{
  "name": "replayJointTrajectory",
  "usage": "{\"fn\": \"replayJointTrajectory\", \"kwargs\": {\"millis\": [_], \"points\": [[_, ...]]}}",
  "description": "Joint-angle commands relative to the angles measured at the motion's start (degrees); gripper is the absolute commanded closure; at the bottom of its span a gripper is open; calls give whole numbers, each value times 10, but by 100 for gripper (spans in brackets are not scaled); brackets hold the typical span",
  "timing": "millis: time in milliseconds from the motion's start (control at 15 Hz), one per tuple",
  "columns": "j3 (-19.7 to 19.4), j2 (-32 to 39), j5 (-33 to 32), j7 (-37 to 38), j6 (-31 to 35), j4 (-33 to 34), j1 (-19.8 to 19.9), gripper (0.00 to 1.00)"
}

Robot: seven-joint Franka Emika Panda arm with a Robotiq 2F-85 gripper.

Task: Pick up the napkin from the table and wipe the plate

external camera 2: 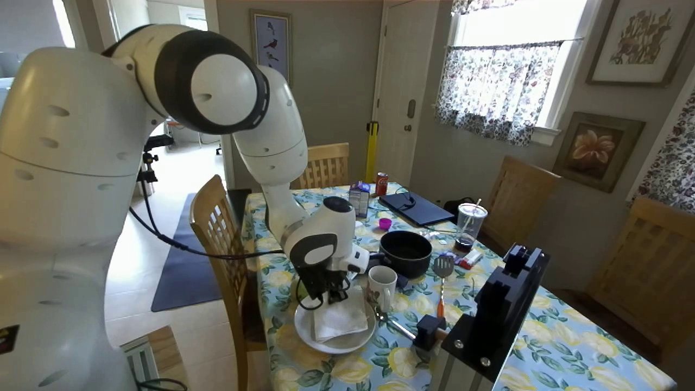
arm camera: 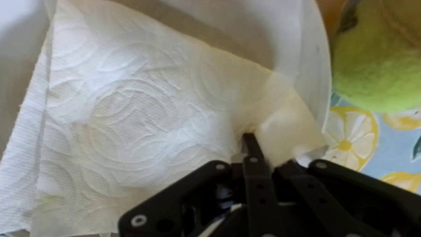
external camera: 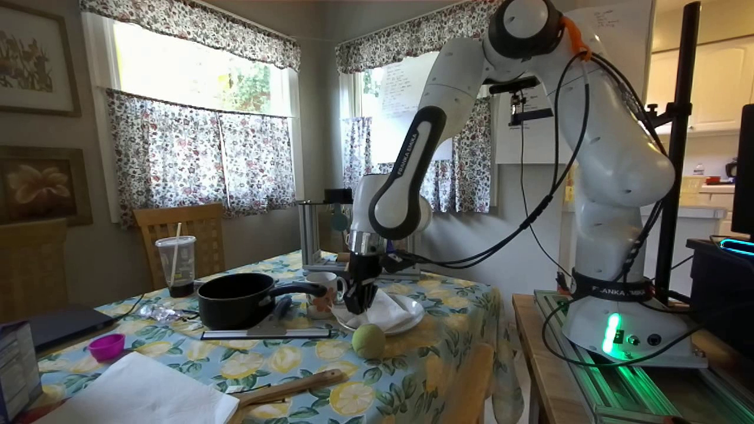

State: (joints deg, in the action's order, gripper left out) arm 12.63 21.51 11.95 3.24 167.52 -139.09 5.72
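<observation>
The napkin (arm camera: pixel 138 108) is matt paper, embossed with raised curves; the plate (arm camera: pixel 315 62) looks smooth and faintly glossy. Fuzzy felt covers the ball (arm camera: pixel 378 65). The surface (external camera: pixel 283 358) is matt cloth. The jaws look dull, with shiny metal screws (arm camera: pixel 138 221). The cup (external camera: pixel 185 262) is clear plastic, the chair (external camera: pixel 207 227) smooth wood.

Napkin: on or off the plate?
On. In an exterior view, the napkin lies mostly inside the plate, with bare rim showing beside it.

I see the folded white napkin (external camera 2: pixel 341 319), swirl-embossed and puckered near one corner, lying across the round white plate (external camera 2: pixel 304 326), the lemon-patterned table (external camera 2: pixel 417 306) beneath that plate
</observation>
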Motion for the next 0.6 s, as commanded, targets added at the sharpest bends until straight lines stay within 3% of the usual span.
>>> {"fn": "replayJointTrajectory", "kwargs": {"millis": [0, 533], "points": [[49, -2, 66, -71, -69, 1, 55, 100], [-36, -26, 56, -40, -121, -11, 24, 100]]}}
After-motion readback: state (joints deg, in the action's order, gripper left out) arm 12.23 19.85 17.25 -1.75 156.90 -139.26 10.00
